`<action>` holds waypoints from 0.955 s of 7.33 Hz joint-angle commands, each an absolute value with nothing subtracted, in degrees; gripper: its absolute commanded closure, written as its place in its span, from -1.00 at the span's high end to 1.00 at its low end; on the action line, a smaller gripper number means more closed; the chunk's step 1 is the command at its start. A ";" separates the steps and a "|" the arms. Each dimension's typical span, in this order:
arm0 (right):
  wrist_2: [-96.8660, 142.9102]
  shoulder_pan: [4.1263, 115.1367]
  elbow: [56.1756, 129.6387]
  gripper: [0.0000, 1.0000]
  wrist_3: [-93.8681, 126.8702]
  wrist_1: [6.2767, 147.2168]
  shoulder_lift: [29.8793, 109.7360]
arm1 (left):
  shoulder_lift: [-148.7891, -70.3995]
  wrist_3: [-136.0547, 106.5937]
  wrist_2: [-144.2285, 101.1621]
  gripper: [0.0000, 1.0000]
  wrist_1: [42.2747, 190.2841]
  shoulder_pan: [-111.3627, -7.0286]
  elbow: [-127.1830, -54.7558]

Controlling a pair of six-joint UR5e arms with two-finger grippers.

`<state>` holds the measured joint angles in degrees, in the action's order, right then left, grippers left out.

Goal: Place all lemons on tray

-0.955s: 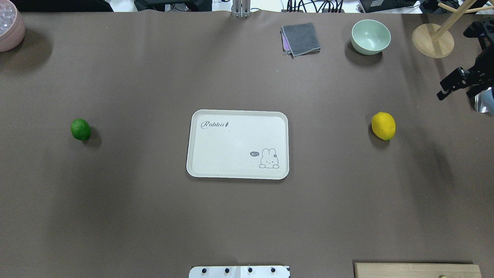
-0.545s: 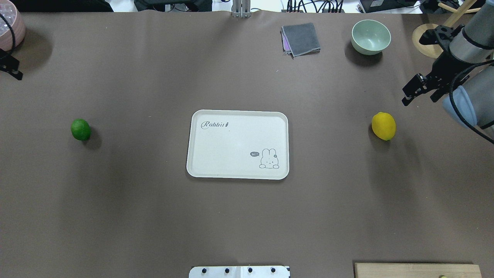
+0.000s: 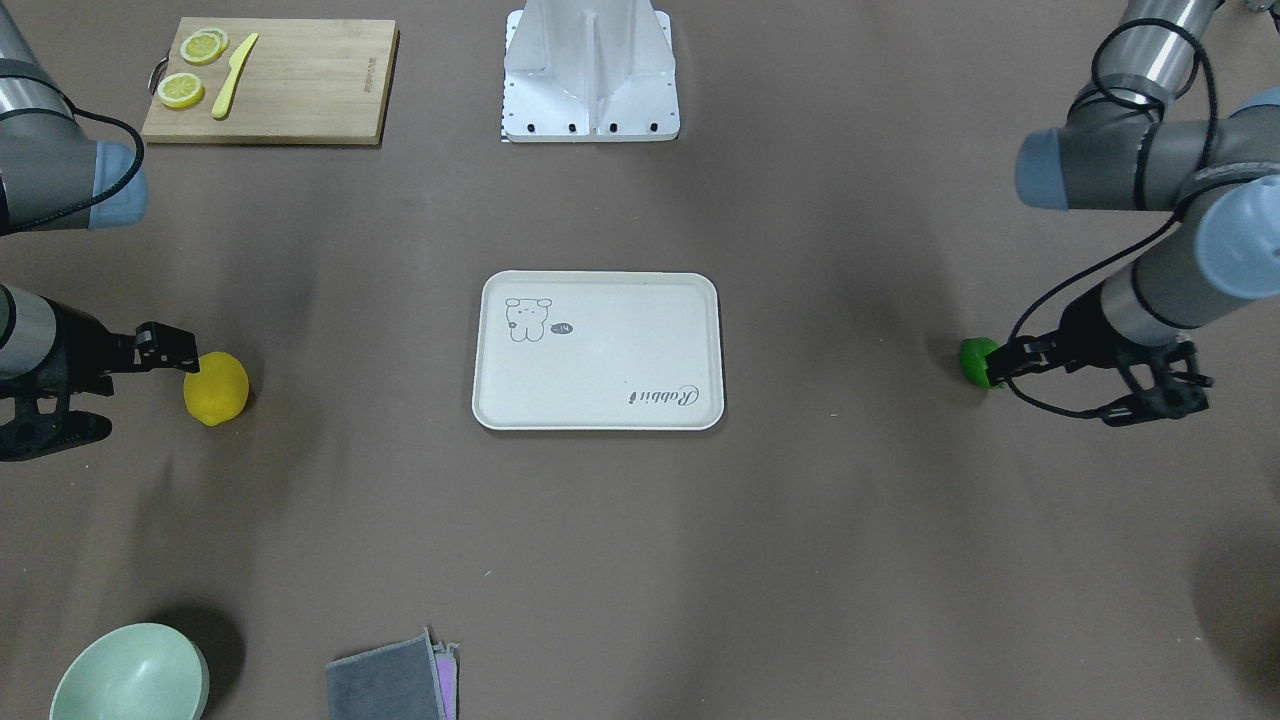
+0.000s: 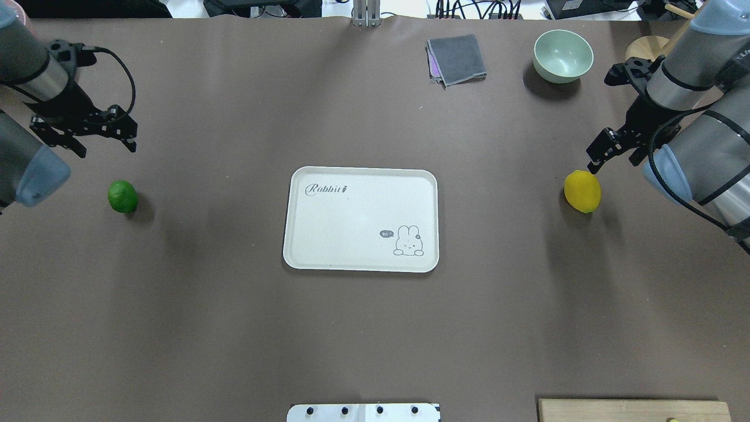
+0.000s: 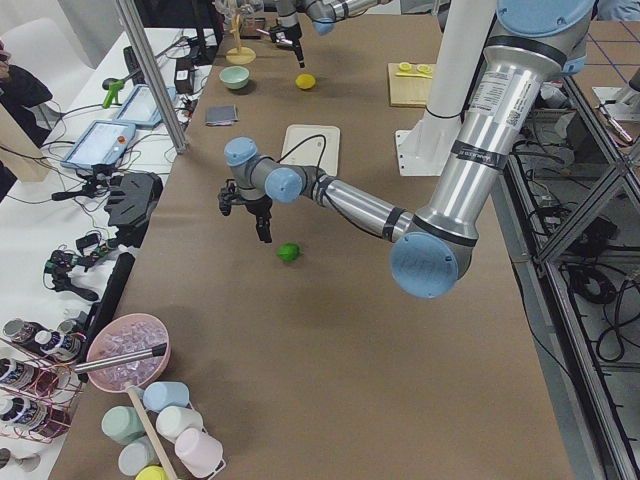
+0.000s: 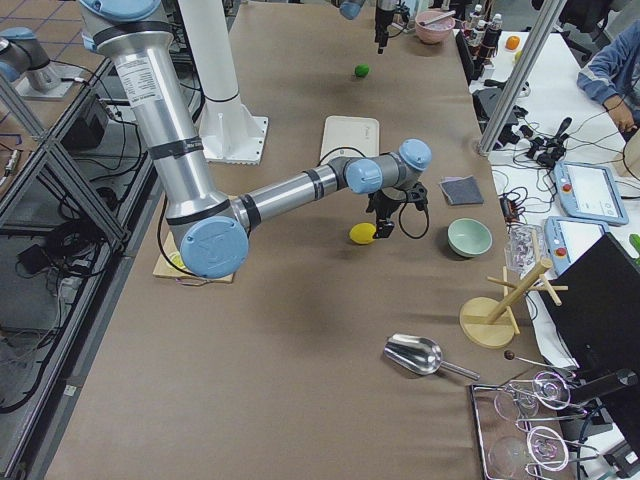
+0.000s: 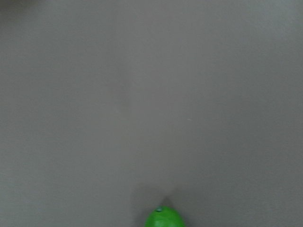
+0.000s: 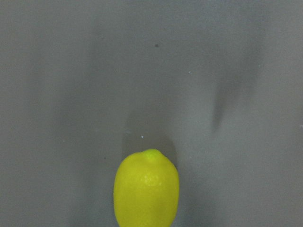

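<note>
Mint bowl (image 4: pixel 563 55), grey cloth (image 4: pixel 457 58) beyond tray (image 4: pixel 351 217)

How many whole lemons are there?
2. The yellow lemon lies on the table to the robot's right of the tray, the green lemon to its left. Neither is on the tray; none looks hidden.

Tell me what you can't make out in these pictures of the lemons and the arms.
Green lemon: left wrist view, only its tip shows; the bottom edge cuts the rest.
Same lemon, front-facing view: one side hidden behind the left arm's fingers.
Yellow lemon: right wrist view, lower end cut by the bottom edge.
Cutting board: overhead view, mostly cut by the bottom edge.
</note>
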<state>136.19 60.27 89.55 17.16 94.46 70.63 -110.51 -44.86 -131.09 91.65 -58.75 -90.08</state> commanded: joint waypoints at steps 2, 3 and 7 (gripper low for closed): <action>136.14 58.54 86.22 0.99 17.49 91.32 68.91 | -109.51 -44.91 -130.70 0.97 93.43 -56.60 -87.98; 136.14 58.01 84.92 0.99 17.49 91.23 68.12 | -107.60 -44.91 -130.78 0.97 93.60 -56.60 -87.80; 135.97 56.60 82.80 0.98 17.32 91.32 67.94 | -107.66 -45.44 -131.13 0.97 95.71 -56.43 -85.61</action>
<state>136.03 56.94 83.67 17.42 91.31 67.99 -107.47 -45.16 -131.08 95.64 -56.46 -86.09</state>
